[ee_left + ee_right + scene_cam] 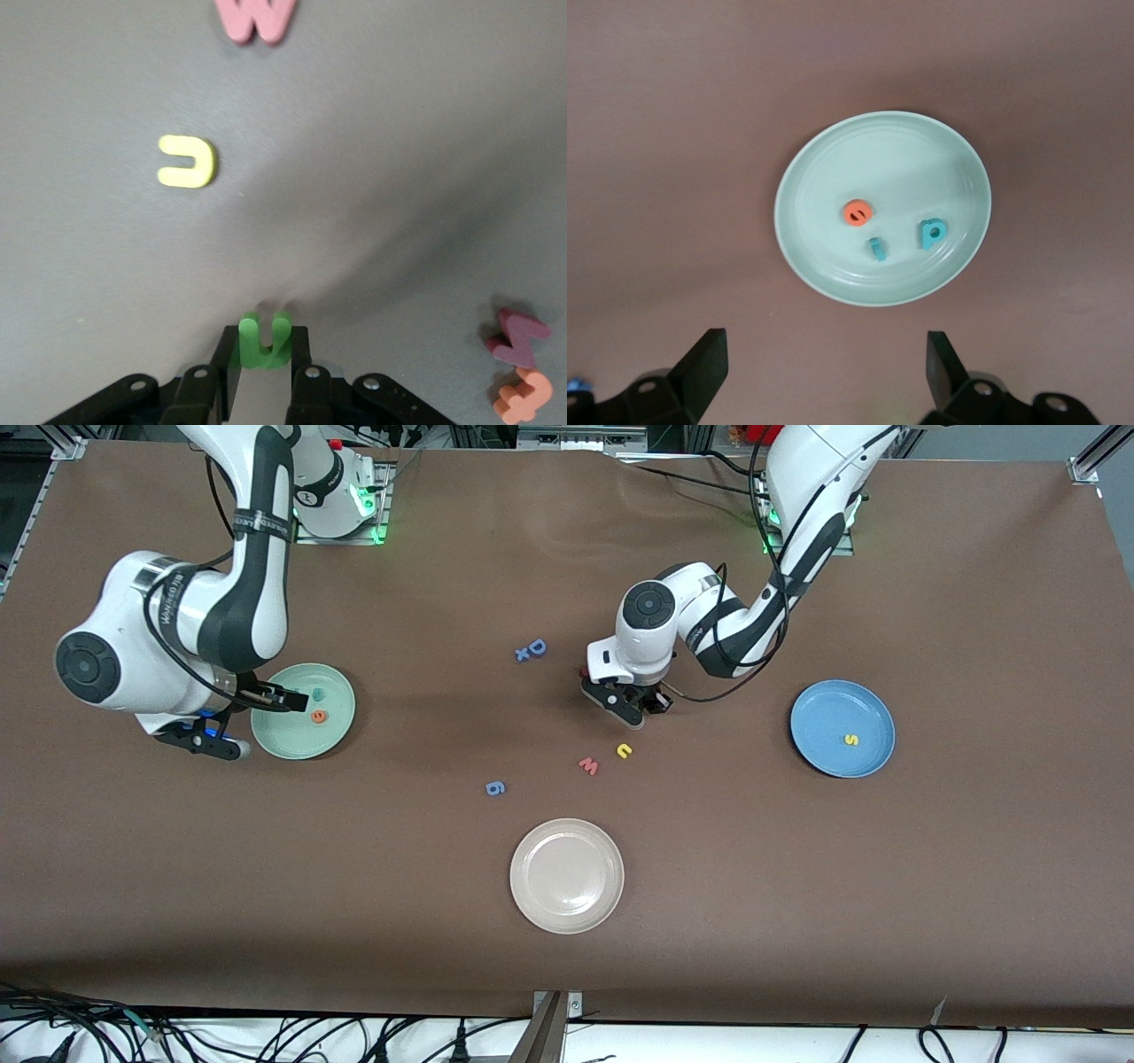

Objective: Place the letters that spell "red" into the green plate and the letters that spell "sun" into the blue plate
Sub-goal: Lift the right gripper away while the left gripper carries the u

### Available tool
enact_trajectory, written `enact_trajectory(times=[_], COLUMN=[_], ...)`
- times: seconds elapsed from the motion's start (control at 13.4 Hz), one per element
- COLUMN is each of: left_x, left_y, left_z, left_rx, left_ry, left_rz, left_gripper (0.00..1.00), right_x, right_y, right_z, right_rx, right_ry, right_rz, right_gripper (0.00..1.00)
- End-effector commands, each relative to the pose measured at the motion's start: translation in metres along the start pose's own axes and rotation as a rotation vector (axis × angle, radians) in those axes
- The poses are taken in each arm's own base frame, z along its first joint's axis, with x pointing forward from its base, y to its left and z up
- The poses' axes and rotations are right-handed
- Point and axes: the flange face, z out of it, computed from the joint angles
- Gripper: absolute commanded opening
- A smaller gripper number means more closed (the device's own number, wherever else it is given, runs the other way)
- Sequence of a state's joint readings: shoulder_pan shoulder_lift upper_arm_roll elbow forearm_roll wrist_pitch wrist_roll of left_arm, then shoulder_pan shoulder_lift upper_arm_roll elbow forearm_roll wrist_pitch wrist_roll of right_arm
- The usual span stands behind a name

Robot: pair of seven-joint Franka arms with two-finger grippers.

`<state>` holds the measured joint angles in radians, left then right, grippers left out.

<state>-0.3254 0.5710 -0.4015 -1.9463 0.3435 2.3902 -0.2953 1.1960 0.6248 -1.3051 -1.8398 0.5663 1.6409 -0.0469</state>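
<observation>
Front view, green plate (pixel 341 726) (three letters), blue plate (pixel 819 757) one

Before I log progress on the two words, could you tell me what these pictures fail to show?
- Front view: the green "n" is hidden under the left gripper; only the left wrist view shows it clamped.
- Front view: the right gripper covers part of the green plate, hiding the teal "p".
- Left wrist view: the blue plate lies outside it.

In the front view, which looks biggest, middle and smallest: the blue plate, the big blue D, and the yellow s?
1. The blue plate looks by far the biggest.
2. The blue D, on the table.
3. The yellow s, lying in the blue plate, looks a little smaller than the D.
</observation>
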Motion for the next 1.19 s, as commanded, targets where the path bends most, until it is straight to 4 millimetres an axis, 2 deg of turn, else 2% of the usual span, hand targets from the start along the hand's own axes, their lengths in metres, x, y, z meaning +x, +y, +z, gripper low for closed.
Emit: enact_trajectory(times=[0.0,0.15,0.37,0.52,0.67,0.89,1.04,1.12], left_x=[0.015,0.021,0.016,0.007,-0.004,-0.015,-0.031,-0.041], left_y=[-0.012,-0.047,-0.120,-0.176,-0.225,-0.286,-0.307,-0.325], left_z=[-0.025,-0.035,-0.037,-0.036,-0.043,-0.077,-0.084,-0.084], left_rx=[0.006,0.004,-0.017,-0.033,-0.030,-0.015,-0.002,-0.008], left_ry=[-0.026,-0.050,-0.056,-0.060,-0.076,-0.140,-0.214,-0.218], left_rz=[-0.050,-0.117,-0.245,-0.344,-0.416,-0.503,-0.496,-0.506], left_gripper=[0.00,0.00,0.00,0.00,0.00,0.00,0.00,0.00], right_x=[-0.007,-0.011,-0.021,-0.029,-0.034,-0.037,-0.037,-0.038], right_y=[-0.001,0.004,0.010,0.014,0.017,0.032,0.036,0.034], right_z=[-0.034,-0.059,-0.101,-0.128,-0.143,-0.161,-0.164,-0.168], right_rx=[0.003,0.010,0.016,0.016,0.017,0.021,0.032,0.031], right_ry=[-0.013,-0.011,0.002,0.028,0.042,0.076,0.085,0.091], right_rz=[-0.025,-0.023,-0.023,-0.019,-0.016,-0.071,-0.076,-0.079], right_gripper=[0.99,0.99,0.99,1.00,1.00,1.00,1.00,1.00])
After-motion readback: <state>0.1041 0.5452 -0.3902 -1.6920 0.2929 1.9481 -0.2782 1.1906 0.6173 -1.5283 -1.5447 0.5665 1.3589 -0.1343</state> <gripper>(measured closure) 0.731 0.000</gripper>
